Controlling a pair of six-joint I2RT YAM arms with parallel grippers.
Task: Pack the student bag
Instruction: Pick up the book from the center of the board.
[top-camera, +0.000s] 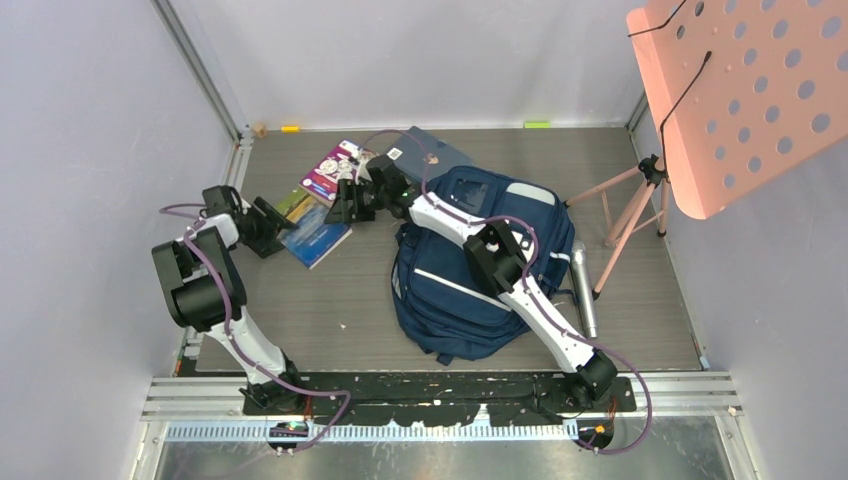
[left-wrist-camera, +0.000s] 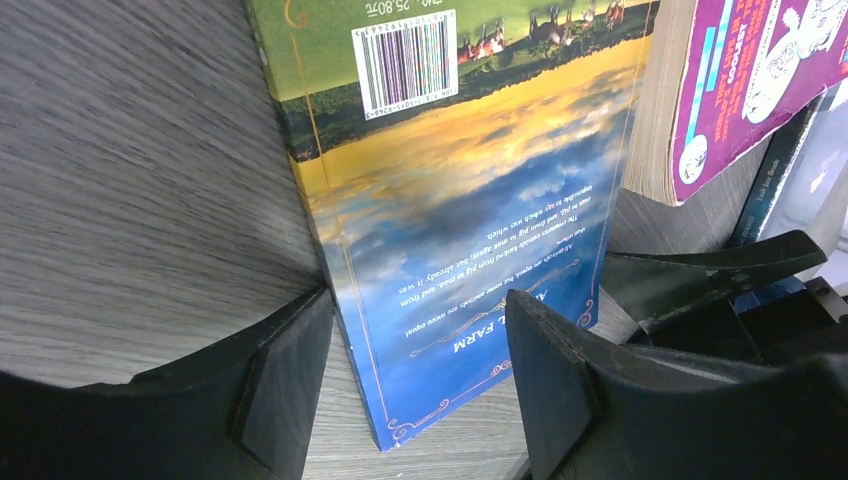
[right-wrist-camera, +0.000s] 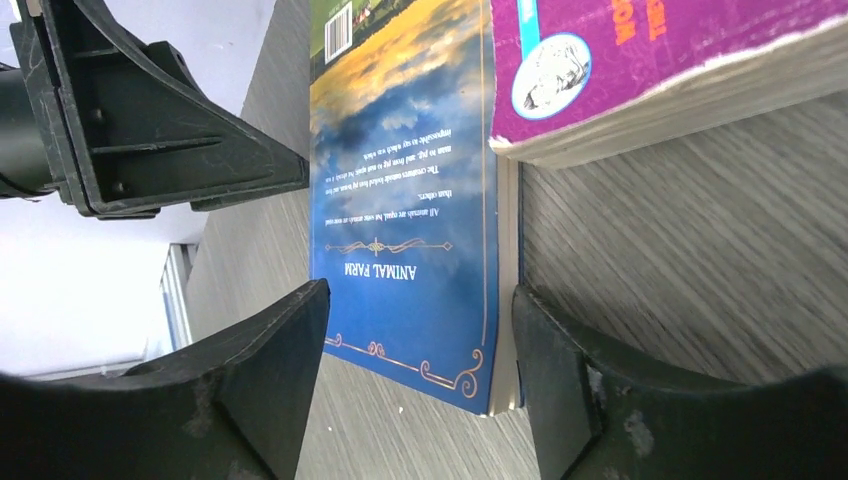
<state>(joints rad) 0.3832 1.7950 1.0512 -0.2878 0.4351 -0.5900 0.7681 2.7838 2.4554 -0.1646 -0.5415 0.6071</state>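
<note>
Student bag (top-camera: 435, 310): lies flat on the table, right of centre in the top view, front side up. The right arm reaches across it.
Left gripper (left-wrist-camera: 418, 300): jaws parted and astride one corner of the blue book (left-wrist-camera: 450, 230). Its left finger sits just beside the book's edge, and nothing is clamped.
Right gripper (right-wrist-camera: 420, 290): jaws also parted, straddling the book's other near corner. The right finger is just beside the page edge.
Bag relative to left gripper: at about 3 o'clock in the top view, well apart.
Bag relative to right gripper: at about 4 o'clock, near but not touching.
Blue book: flat on the table with its back cover up. It lies at 9 o'clock from the bag, between the two grippers.
Purple book (left-wrist-camera: 750, 70): overlaps the blue book's far edge.
Silver bottle (top-camera: 583, 290): lies at the bag's 3 o'clock side.
</note>
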